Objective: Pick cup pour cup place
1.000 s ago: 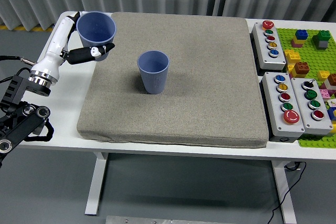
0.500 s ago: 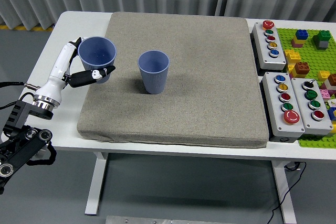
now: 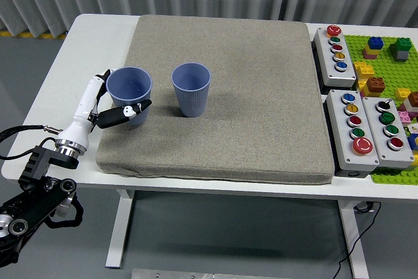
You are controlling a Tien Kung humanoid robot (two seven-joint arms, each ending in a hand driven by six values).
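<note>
Partly behind held cup (image 3: 129, 89), left hand (image 3: 115, 110).

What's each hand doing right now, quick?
Left hand: shut on the blue ribbed plastic cup, upright over the grey fabric mat.
Right hand: not in view.

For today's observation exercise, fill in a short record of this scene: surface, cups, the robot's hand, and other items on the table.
surface: grey mat on white table
held cup: blue cup, upright, at mat's left edge
free cup: second blue cup, upright, right of it, apart
left hand: wrapped around held cup
right hand: out of view
other items: button boxes, brick plate
</note>
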